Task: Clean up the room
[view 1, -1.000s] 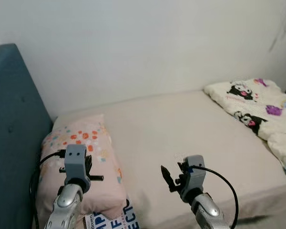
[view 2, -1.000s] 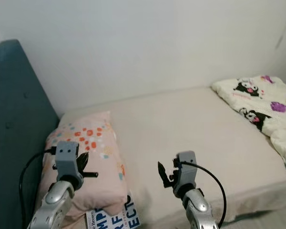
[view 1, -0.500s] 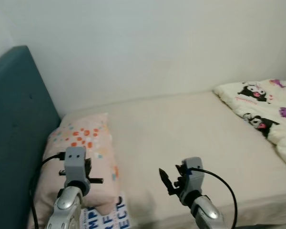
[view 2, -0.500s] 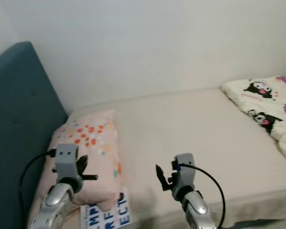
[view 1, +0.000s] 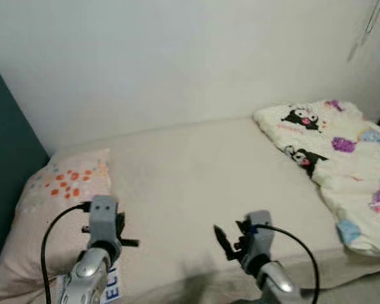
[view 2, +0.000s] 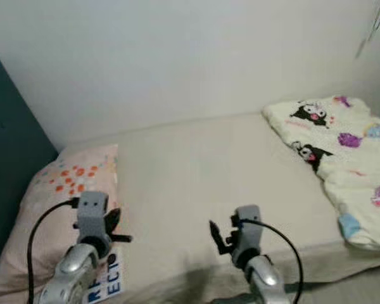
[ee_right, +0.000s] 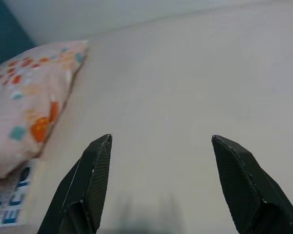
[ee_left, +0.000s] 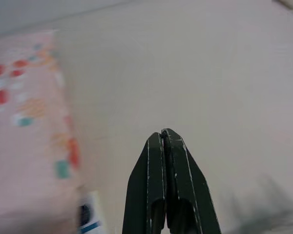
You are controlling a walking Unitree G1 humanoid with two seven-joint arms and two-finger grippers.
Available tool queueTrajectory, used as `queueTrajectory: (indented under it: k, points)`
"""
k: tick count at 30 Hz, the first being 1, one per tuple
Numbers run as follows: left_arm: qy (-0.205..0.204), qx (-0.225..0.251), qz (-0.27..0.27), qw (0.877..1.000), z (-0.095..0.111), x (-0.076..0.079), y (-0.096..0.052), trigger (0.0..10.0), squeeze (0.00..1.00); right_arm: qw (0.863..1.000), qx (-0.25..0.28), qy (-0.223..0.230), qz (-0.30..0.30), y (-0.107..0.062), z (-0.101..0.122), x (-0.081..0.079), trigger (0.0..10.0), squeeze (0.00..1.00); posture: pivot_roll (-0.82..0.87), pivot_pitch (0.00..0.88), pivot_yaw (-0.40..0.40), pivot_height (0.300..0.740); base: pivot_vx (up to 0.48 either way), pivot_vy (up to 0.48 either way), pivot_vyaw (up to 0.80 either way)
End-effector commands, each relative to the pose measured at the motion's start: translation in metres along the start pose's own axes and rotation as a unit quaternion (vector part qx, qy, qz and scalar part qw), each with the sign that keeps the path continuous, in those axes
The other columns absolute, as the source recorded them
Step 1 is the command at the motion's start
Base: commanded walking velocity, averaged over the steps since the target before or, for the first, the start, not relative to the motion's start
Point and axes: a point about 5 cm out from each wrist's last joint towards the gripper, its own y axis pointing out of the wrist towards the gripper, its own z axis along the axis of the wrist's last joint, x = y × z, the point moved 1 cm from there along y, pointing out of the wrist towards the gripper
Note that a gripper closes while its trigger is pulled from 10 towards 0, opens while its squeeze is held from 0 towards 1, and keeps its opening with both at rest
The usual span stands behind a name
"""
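While both arms reach forward over the near edge of the bed [view 1: 196, 177], the left pincer [ee_left: 165, 139] has its two black fingers pressed together with nothing between them, and the right pincer [ee_right: 158, 146] is spread wide and empty above bare sheet. Just under and beside the left arm lies a book [view 2: 105, 283] with blue letters on white, flat at the bed's near edge, partly hidden by the arm; in the left wrist view its corner shows close by that pincer, to one side, not touching it. Against the book and stretching away toward the wall lies a pink pillow [view 1: 57, 190] with orange and teal spots, left of the left pincer and well left of the right one. Beyond the pillow's outer side stands a dark teal headboard [view 2: 6, 158]. Between the pincers and the wall the cream sheet is open. Far to the right, well apart from the right pincer, a white blanket [view 1: 332, 152] with cartoon prints lies bunched, running from the wall to the bed's near edge.
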Motion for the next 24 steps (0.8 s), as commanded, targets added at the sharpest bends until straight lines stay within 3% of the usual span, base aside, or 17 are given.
queueTrajectory:
  k: [1,7,24]
  points:
    - [0.006,-0.015,0.007,1.000,-0.0032,-0.0076,-0.0022,10.0,0.00,1.000,0.001,0.012,0.012,0.0015,-0.0017,-0.0086,10.0,0.00,-0.02,0.061,0.009,0.740,0.000,0.428,0.00]
    - [0.005,-0.013,0.008,1.000,-0.0023,-0.0089,-0.0017,10.0,0.00,1.000,0.001,0.013,0.011,0.0014,-0.0014,-0.0085,10.0,0.00,-0.02,0.064,0.010,0.740,0.000,0.428,0.00]
    - [-0.001,0.009,0.041,0.999,0.0008,-0.0146,0.0007,10.0,0.00,1.000,0.009,0.010,0.015,0.0065,0.0043,-0.0083,10.0,0.00,-0.02,0.067,0.003,0.740,0.000,0.000,0.00]
